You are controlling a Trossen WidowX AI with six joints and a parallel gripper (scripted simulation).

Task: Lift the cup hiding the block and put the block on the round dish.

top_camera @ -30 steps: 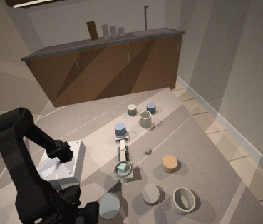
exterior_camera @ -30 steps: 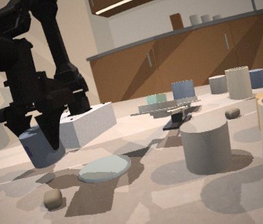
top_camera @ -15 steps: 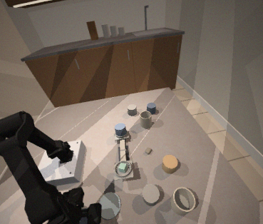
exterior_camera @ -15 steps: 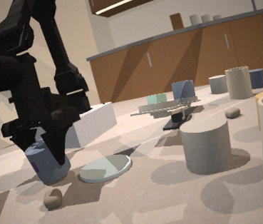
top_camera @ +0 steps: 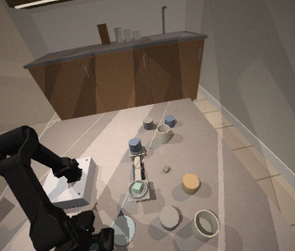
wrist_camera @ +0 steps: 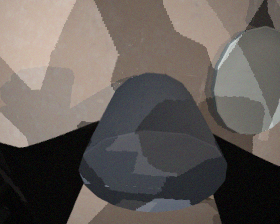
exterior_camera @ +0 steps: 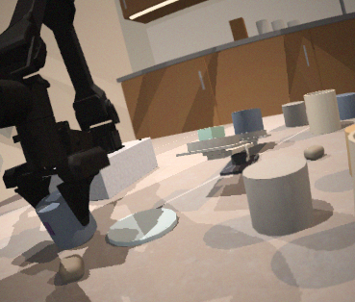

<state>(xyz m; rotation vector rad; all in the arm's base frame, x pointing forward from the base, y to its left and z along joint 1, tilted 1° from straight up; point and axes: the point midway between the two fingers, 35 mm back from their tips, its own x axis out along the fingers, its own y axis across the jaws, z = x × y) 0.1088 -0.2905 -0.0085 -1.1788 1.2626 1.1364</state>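
Gripper (top_camera: 94,242) (exterior_camera: 63,215) (wrist_camera: 151,131) clasps the lifted blue cup (top_camera: 94,247) (exterior_camera: 67,230) (wrist_camera: 153,142), its fingers on either side.

Top view: green block (top_camera: 137,187) (exterior_camera: 211,133) sits exposed on the near end of the balance (top_camera: 137,172) (exterior_camera: 202,146); the other blue cup (top_camera: 135,145) (exterior_camera: 247,121) stands on the far end. Round dish (top_camera: 123,230) (exterior_camera: 142,227) (wrist_camera: 251,82) lies beside the gripper, holding no block.

Exterior view: held cup is tilted, beside the dish rather than above it; base contact with the table cannot be told. Tan stone (exterior_camera: 72,268) lies near the cup.

Wrist view: cup fills the space between the fingers; dish shows at right, apart from it.
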